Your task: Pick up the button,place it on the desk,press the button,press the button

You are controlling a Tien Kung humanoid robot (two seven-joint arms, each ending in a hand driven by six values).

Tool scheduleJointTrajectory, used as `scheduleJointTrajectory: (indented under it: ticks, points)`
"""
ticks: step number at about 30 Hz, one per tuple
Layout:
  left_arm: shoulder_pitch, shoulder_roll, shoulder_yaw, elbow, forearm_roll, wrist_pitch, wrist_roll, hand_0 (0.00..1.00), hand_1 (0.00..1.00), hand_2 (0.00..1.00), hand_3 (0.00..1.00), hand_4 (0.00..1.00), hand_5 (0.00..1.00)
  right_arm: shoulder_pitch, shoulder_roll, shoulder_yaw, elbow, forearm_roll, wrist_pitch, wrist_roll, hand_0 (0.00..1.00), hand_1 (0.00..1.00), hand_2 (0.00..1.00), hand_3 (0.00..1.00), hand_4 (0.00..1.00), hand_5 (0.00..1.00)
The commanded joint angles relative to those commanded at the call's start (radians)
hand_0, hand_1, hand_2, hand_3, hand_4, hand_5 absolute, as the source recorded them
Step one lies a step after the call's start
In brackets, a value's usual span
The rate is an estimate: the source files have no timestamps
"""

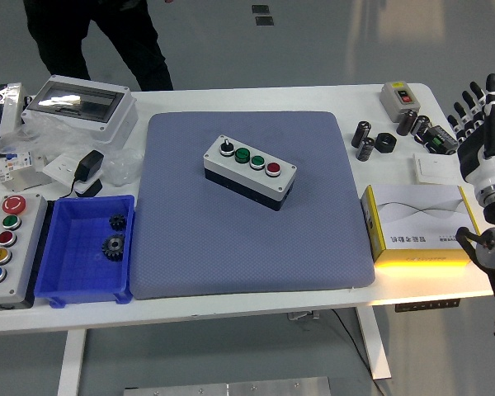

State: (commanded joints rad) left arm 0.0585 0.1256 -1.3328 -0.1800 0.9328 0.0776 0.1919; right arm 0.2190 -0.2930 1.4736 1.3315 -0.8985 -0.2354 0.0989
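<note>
Head view, operator: where is your button box?

— You see the button box lying on the blue-grey pad, a little above the pad's middle, turned at a slant. Its top shows a black selector knob, two green buttons and a red button in a row. Nothing touches it.

— And your robot's hand?

— Your right hand is at the right edge, raised over the table's right end, fingers spread wide and straight, holding nothing. It is well apart from the button box. Your left hand does not show.

— What lies near that hand?

— Below it you have a white and yellow carton just beside the pad's right edge. Above the carton sit small black cylinders and a small grey switch box near the far right corner.

— And on your left side?

— You have a blue bin with two black gears in it, touching the pad's left edge. Left of it is a grey control station with a column of coloured buttons. Farther back stands a grey enclosure with a clear lid. A person in dark clothes stands beyond the far edge, hands off the table.
</note>
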Motion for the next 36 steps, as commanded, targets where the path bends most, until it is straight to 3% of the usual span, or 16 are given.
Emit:
scheduleJointTrajectory:
  ticks: [3, 7, 18, 25, 36]
  points:
    - [0.0, 0.0, 0.0, 0.0, 0.0, 0.0, 0.0, 0.658, 0.63, 0.62, 0.695, 0.821, 0.259, 0.005, -0.001, -0.007, 0.016, -0.12, -0.061, -0.021, 0.998, 0.998, 0.998, 0.998, 0.998, 0.998]
    - [-0.001, 0.0, 0.001, 0.0, -0.001, 0.0, -0.001, 0.658, 0.63, 0.62, 0.695, 0.82, 0.258, 0.006, 0.009, -0.019, 0.02, -0.273, -0.107, -0.043, 0.998, 0.998, 0.998, 0.998, 0.998, 0.998]
    - [0.003, 0.001, 0.002, 0.0, 0.0, -0.001, 0.003, 0.658, 0.63, 0.62, 0.695, 0.82, 0.257, 0.0, 0.026, -0.04, 0.054, -0.67, -0.202, -0.099, 0.998, 0.998, 0.998, 0.998, 0.998, 0.998]
    - [0.002, 0.003, 0.003, 0.0, 0.0, 0.0, 0.005, 0.658, 0.63, 0.62, 0.695, 0.821, 0.258, -0.007, 0.022, -0.07, 0.114, -0.882, -0.221, -0.118, 0.998, 0.998, 0.998, 0.998, 0.998, 0.998]
    - [-0.005, 0.013, 0.001, 0.0, 0.004, 0.002, 0.007, 0.658, 0.63, 0.62, 0.697, 0.824, 0.264, 0.014, 0.015, -0.182, 0.148, -0.923, -0.228, -0.142, 0.998, 0.998, 0.998, 0.998, 0.998, 0.971]
